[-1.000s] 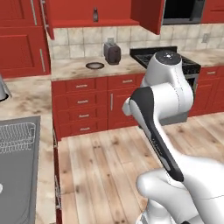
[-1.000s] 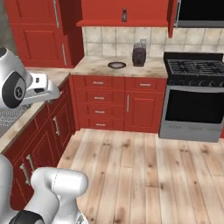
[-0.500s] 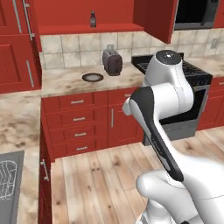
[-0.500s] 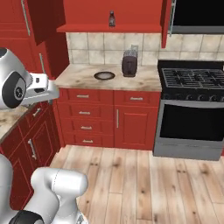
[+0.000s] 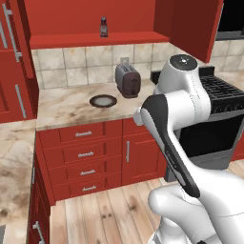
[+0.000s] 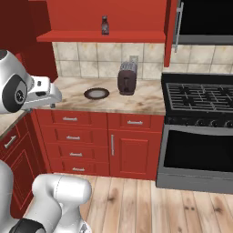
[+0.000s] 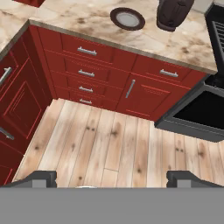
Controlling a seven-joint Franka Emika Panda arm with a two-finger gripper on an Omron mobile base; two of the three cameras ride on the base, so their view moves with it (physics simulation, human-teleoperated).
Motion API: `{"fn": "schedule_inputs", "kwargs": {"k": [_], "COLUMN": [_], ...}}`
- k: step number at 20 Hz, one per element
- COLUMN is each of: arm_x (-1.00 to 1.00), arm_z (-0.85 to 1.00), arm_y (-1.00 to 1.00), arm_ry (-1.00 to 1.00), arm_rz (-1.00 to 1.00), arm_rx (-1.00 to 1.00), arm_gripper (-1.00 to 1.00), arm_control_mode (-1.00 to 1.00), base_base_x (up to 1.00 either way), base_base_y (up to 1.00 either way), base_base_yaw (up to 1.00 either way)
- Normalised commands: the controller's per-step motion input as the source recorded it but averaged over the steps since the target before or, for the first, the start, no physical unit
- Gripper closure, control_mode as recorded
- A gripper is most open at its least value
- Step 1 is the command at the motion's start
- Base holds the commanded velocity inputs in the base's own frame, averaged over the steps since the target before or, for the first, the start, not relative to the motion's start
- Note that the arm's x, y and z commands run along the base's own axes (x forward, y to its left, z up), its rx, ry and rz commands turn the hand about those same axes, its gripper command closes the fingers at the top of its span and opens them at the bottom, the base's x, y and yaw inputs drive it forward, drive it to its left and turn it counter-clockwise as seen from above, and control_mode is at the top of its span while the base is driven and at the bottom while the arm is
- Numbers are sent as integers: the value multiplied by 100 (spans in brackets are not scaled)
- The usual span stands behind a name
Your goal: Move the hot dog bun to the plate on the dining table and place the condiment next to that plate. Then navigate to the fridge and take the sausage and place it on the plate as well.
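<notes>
Since a second ago the base has turned and closed in, so the whole kitchen slides across both base views: the sink and dish rack on the left are gone from sight, and the marbled counter [image 5: 71,107] with red drawers [image 5: 85,155] now stands larger and nearer. On that counter a small dish with a dark brown rim [image 5: 103,100] lies just beside a dark toaster [image 5: 127,80]; the two are apart, not touching. Behind them runs a beige tiled backsplash [image 5: 71,64]. Above it, on a red shelf [image 6: 102,35], stands the condiment [image 6: 105,25], a small bottle with a dark cap. To the right of the counter sits a black gas stove [image 6: 200,98] with its oven door below. Pale wooden planks [image 7: 113,144] cover the floor. In the hand view the gripper [image 7: 113,178] hangs over the bare floor in front of the drawers, its two dark fingertips [image 7: 39,177] spread wide with nothing between them.
</notes>
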Motion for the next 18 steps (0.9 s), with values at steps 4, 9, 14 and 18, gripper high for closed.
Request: {"fn": "schedule_inputs", "kwargs": {"k": [4,9,14,18], "arm_x": [0,0,0,0], "arm_z": [0,0,0,0], "arm_y": [0,0,0,0], "arm_ry": [0,0,0,0], "arm_rz": [0,0,0,0], "arm_rx": [0,0,0,0], "arm_gripper": [-100,-100,-100,-100], "arm_control_mode": [100,100,100,100], "base_base_x": [100,100,100,70], "base_base_y": [-24,-19,-17,-12], "base_base_yaw": [0,2,7,12]}}
